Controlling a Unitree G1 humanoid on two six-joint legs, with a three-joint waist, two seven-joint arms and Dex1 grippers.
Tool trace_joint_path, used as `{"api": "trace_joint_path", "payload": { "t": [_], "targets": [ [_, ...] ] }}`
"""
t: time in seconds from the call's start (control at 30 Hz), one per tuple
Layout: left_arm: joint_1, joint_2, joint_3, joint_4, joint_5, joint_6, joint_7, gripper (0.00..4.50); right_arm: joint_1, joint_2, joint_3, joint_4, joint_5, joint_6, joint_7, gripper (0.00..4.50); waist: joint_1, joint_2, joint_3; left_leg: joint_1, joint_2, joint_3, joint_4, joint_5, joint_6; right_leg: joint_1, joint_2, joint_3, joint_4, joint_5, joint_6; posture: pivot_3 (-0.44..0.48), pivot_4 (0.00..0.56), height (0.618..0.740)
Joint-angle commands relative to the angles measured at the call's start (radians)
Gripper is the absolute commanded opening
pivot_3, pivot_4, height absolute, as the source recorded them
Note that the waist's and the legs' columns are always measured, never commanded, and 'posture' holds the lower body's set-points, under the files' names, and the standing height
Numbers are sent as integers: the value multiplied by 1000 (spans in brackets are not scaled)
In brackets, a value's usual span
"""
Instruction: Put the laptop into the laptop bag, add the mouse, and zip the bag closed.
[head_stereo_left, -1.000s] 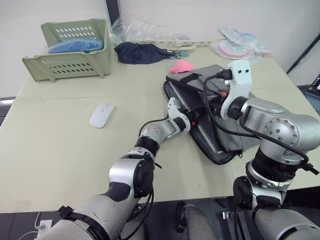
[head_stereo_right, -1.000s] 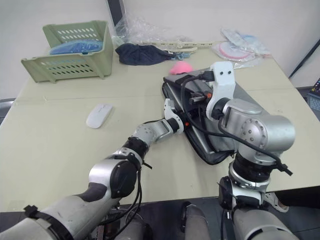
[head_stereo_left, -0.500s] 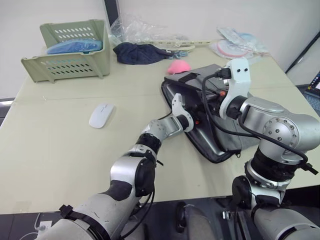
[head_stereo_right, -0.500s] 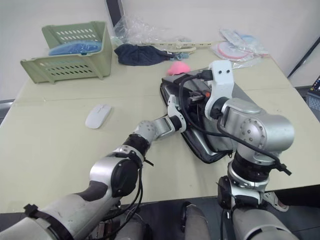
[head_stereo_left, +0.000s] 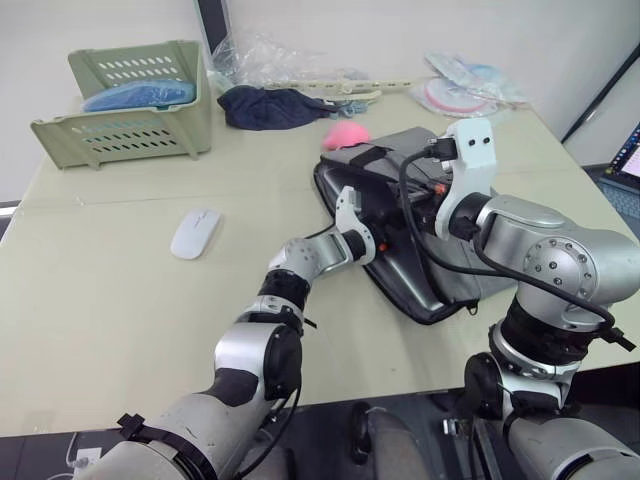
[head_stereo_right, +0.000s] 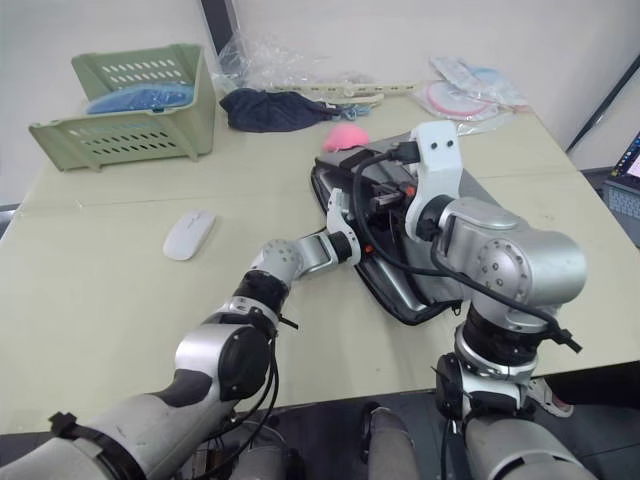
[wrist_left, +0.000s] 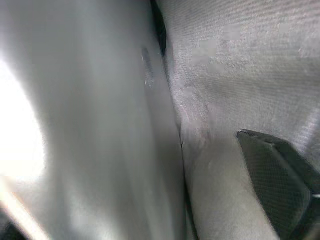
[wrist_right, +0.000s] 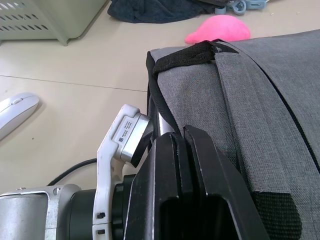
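The flat grey fabric laptop bag (head_stereo_left: 420, 235) lies on the pale tabletop (head_stereo_left: 120, 300), mouth unzipped. The left gripper (head_stereo_left: 365, 235) reaches inside beside the thin silver laptop (wrist_left: 75, 125); its jaws cannot be made out. The right gripper (wrist_right: 192, 150), jaws together, pinches the bag's edge. The small white glossy mouse (head_stereo_left: 194, 232) waits well apart, so mouse and zipping likely remain.

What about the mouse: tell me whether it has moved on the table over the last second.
No. The mouse keeps the same spacing from the green basket. Both sit slightly further left in the picture, so the camera shifted, not the mouse.
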Motion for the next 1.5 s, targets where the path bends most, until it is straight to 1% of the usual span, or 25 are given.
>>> {"api": "trace_joint_path", "payload": {
  "t": [0.03, 0.27, 0.53, 0.7, 1.2, 1.3, 1.43, 1.5],
  "targets": [
    [11, -18, -21, -29, 17, 28, 4, 2935, -8, -7, 1, -55, 34, -37, 19, 0, 0, 0, 0, 0, 0, 0, 0, 0, 0, 0, 0, 0, 0, 0, 0, 0, 150, 740],
    [11, -14, -15, -67, 5, 54, 18, 2935, -3, -4, 4, -53, 36, -44, 12, 0, 0, 0, 0, 0, 0, 0, 0, 0, 0, 0, 0, 0, 0, 0, 0, 0, 150, 740],
    [30, 26, -11, -193, -25, 137, 34, 2935, 10, -2, 7, -53, 33, -47, 8, 0, 0, 0, 0, 0, 0, 0, 0, 0, 0, 0, 0, 0, 0, 0, 0, 0, 150, 740],
    [64, 49, -5, -285, -43, 202, 54, 2935, 18, -4, 10, -49, 34, -53, 8, 0, 0, 0, 0, 0, 0, 0, 0, 0, 0, 0, 0, 0, 0, 0, 0, 0, 150, 740],
    [213, 49, 26, -599, -108, 387, 172, 2935, 40, -17, 13, -39, 45, -76, 6, 0, 2, 1, 0, 0, 0, 0, 0, 0, 0, 0, 0, 0, 0, 0, 0, 0, 150, 740],
    [241, 68, 36, -658, -120, 426, 187, 2935, 43, -20, 14, -38, 49, -79, 6, 0, 2, 1, 0, 0, 0, 0, 0, 0, 0, 0, 0, 1, 0, 0, 0, 0, 150, 740],
    [289, 144, 84, -780, -161, 516, 220, 2935, 49, -24, 12, -39, 54, -83, 7, 0, 0, 1, 0, 0, 0, 0, 0, 0, 0, 0, 0, 1, 0, 0, 0, 0, 150, 740],
    [303, 165, 104, -827, -184, 555, 240, 2935, 52, -26, 12, -39, 57, -85, 7, 0, 1, 1, 0, 0, 0, 0, 0, 0, 0, 0, 0, 1, 0, 0, 0, 0, 150, 740]
  ]
}}
